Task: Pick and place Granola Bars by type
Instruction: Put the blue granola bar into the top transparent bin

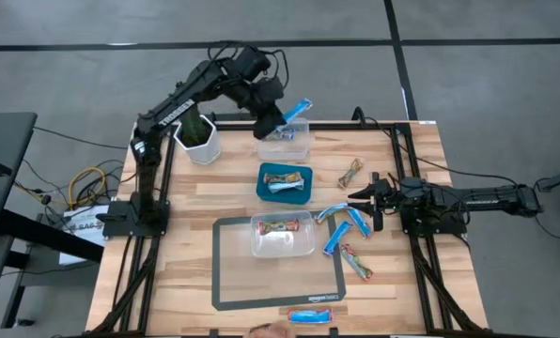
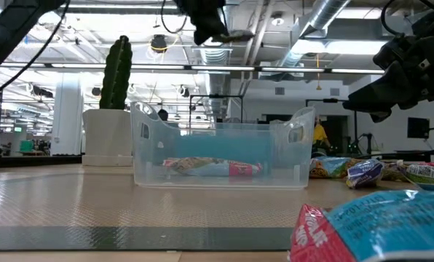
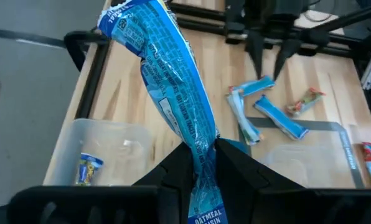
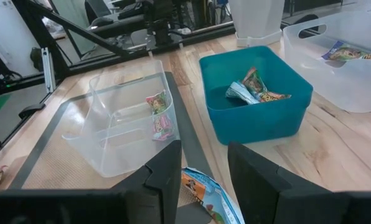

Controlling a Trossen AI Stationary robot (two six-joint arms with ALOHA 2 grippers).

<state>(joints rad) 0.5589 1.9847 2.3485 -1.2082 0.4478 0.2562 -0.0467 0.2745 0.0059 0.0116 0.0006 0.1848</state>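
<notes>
— Left gripper [image 3: 203, 163], where is it? 
— Above the clear plastic bin [image 1: 286, 141] at the table's far edge, fingers clamped on a bright blue wrapped granola bar [image 3: 167, 87] that sticks out past the fingertips.

— And the right gripper [image 1: 368, 199]? 
— Low over the wooden table [image 1: 195, 202], fingers parted and holding nothing, with loose blue bars [image 1: 346, 223] just beside it. Tan bars lie in the teal square tub [image 4: 260, 102] and the clear bin on the grey mat [image 4: 126, 124].
</notes>
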